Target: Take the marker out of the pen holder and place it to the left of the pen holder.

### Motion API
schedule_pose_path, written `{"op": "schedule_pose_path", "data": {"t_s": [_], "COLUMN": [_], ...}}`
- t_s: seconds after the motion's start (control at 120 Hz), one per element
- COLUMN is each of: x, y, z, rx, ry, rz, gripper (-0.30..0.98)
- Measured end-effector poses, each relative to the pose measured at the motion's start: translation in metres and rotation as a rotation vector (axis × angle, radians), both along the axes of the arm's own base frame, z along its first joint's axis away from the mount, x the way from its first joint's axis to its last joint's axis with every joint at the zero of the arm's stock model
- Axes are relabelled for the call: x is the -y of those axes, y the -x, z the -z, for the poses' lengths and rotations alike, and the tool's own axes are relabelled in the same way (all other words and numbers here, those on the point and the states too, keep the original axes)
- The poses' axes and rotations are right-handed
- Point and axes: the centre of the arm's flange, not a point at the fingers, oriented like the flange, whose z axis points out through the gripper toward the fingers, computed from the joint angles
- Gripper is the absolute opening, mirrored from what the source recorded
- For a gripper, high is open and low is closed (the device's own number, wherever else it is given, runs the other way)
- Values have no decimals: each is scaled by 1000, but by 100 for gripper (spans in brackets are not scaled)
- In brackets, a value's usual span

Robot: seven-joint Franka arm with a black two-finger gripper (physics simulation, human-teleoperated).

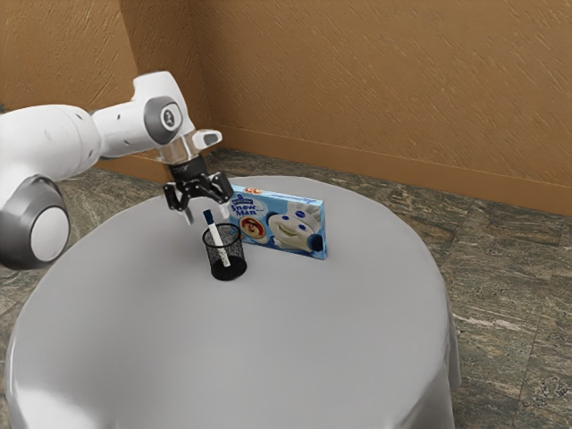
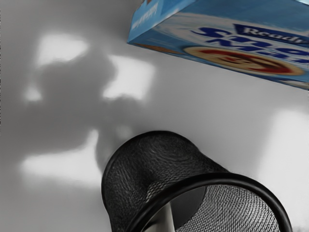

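The box [image 1: 304, 234], standing on edge below the claw [image 1: 208, 207] and off to one side, could be knocked flat if the arm swings low that way with the marker [image 1: 219, 241] in its grip. The holder [image 1: 228, 269], beneath the claw and close to it, is likely light; a finger coming down on its rim, or a pull out of line with the marker's slant, might tip or drag it. The claw stands wide with nothing between its fingers, while the marker leans inside the holder, its cap [image 1: 209, 216] rising near the fingertips; closing off-centre could push it over or let it slip. As for make, the worktop [image 1: 286, 349] under it all is round, draped in smooth pale grey cloth [image 1: 431, 380] that falls in soft folds. The box is a thin, sharp-cornered blue slab, probably card, printed with cartoon faces. The holder is a black mesh cup with a thick round rim. The marker is a slim white cylinder, smooth-looking, ending in the dark blue cap.
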Motion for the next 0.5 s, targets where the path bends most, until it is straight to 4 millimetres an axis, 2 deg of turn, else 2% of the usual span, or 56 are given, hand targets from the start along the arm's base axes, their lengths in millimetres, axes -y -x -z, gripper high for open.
{"op": "schedule_pose_path", "data": {"t_s": [0.1, 0.325, 0.5], "x": [-1, 2, 1], "y": [-3, -5, -6], "z": [-1, -2, -3], "rx": [23, 47, 54], "ry": [-6, 3, 3], "rz": [0, 0, -1], "gripper": [67, 21, 3]}}
